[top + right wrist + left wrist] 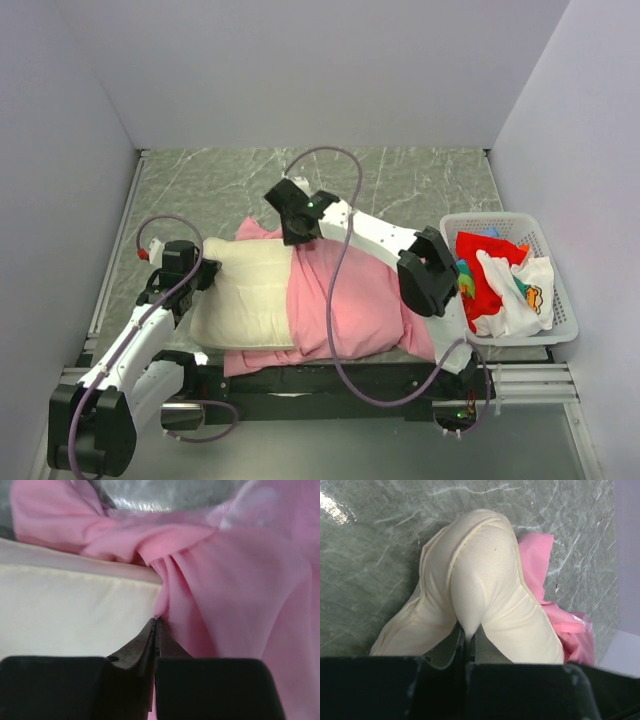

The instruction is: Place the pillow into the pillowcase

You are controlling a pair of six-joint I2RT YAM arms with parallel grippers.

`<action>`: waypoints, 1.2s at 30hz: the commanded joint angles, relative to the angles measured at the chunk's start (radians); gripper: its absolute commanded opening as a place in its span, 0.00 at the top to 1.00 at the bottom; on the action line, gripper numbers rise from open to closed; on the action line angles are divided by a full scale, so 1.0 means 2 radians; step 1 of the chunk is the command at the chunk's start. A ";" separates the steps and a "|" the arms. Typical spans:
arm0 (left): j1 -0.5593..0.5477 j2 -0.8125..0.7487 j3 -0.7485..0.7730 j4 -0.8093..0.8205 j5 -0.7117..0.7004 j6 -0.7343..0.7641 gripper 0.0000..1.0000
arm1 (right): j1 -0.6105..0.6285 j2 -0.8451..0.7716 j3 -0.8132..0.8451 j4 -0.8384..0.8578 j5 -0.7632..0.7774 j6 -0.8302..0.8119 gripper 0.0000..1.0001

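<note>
The cream pillow (245, 290) lies at the table's near left, its right part inside the pink pillowcase (350, 305). My left gripper (190, 262) is shut on the pillow's left end; the left wrist view shows the pillow (480, 580) pinched into a fold between the jaws of the gripper (467, 635), with the pillowcase (540, 570) behind it. My right gripper (298, 232) is shut on the pillowcase's open edge at the pillow's far side. In the right wrist view the gripper (157, 622) pinches the pink fabric (225, 590) beside the pillow (75, 610).
A white basket (556, 300) at the right holds a red cloth (485, 265) and a white printed cloth (525, 290). Grey walls close the table on three sides. The marbled tabletop (230, 185) shows behind the pillow.
</note>
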 commanded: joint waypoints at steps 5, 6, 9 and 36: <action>0.059 0.039 0.052 0.018 0.046 -0.004 0.99 | 0.071 0.184 0.479 -0.086 -0.107 -0.060 1.00; 0.062 0.048 0.061 0.023 0.056 -0.008 0.99 | 0.079 0.172 0.460 -0.039 -0.124 -0.054 1.00; 0.062 0.053 0.046 0.062 0.086 -0.021 0.99 | 0.091 0.097 0.292 0.057 -0.142 -0.060 1.00; 0.039 -0.072 -0.024 -0.082 -0.034 0.009 0.05 | 0.097 -0.286 -0.242 0.061 0.120 0.035 0.20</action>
